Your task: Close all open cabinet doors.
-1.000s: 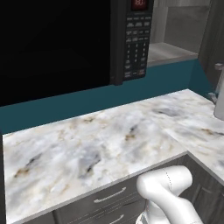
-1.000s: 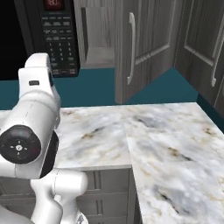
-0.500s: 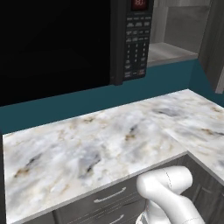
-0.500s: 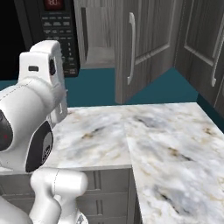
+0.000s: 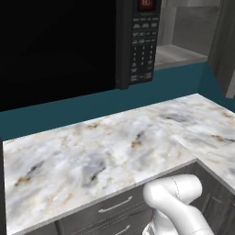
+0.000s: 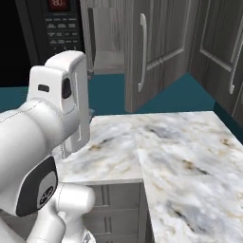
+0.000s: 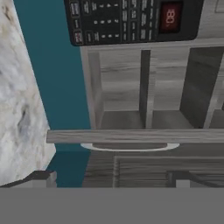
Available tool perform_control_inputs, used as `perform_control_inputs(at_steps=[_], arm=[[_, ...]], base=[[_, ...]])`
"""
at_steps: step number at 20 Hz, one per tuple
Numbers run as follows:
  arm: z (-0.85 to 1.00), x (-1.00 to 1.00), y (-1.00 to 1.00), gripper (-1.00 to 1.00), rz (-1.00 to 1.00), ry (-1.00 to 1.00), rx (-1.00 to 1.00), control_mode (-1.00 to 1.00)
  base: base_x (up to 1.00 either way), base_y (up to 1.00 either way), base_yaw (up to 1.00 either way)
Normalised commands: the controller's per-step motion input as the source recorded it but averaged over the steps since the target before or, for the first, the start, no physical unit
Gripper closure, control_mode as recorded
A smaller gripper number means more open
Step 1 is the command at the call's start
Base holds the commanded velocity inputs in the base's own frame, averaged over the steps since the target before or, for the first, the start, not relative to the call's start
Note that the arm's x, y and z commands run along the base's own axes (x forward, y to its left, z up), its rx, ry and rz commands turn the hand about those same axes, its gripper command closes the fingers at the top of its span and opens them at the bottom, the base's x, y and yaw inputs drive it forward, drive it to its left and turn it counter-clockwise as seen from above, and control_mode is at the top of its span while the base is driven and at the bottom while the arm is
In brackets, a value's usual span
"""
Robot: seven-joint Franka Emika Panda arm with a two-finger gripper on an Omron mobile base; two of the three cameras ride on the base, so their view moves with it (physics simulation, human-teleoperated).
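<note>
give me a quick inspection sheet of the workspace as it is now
surface: marble counter wraps the corner, nothing seen on it
job's things: open cabinet door swung out over the counter, silver bar handle facing the room; bare shelf behind it; right wall doors look shut
clutter: nothing seen
grippers: gripper tips low in the hand view, spread apart, holding nothing, pointed at the door's edge
cables: nothing seen
surroundings: black microwave with keypad, teal wall, grey drawers below

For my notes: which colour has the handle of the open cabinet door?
Silver, on the grey wood-grain open cabinet door; its handle shows best in the right base view.
</note>
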Motion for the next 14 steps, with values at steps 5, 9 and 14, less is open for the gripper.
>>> perform_control_inputs(at_steps=[5,9,14], arm=[[0.0,-0.07,-0.51,-1.0,-0.03,-0.01,0.0,-1.0],[0.0,0.17,-0.14,-1.0,0.0,0.0,0.0,-1.0],[-0.06,0.33,0.0,-1.0,0.0,0.01,0.0,-1.0]], base=[[0.0,0.0,0.0],[0.0,0.0,0.0],[0.0,0.0,0.0]])
